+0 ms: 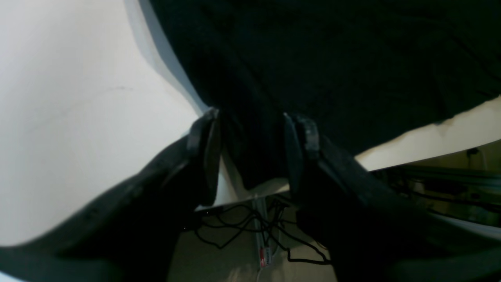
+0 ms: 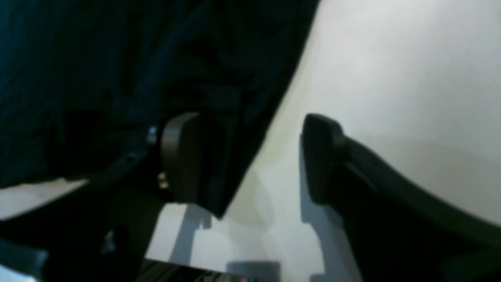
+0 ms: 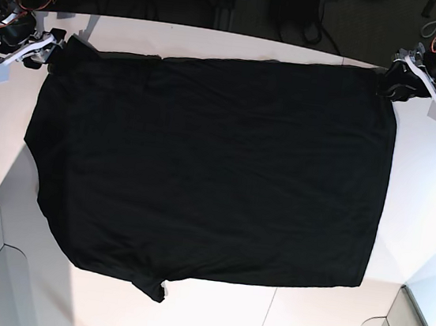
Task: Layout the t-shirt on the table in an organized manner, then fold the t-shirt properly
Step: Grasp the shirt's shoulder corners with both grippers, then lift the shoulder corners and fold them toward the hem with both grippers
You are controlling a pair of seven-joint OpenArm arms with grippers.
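T-shirt point(image 3: 209, 170) print hidden, plain black upward

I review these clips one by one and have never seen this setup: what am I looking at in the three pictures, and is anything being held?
This is a two-armed robot. The base view looks down on a white table where a black t-shirt lies spread nearly flat. The other two pictures come from cameras mounted on each wrist, looking along the fingers.

The left gripper is at the shirt's corner on the base view's right. Its fingers stand apart with shirt fabric between them, at the table's edge; it is not clamped.

The right gripper is at the opposite corner. It is also open: one finger is over the fabric, the other over bare table.
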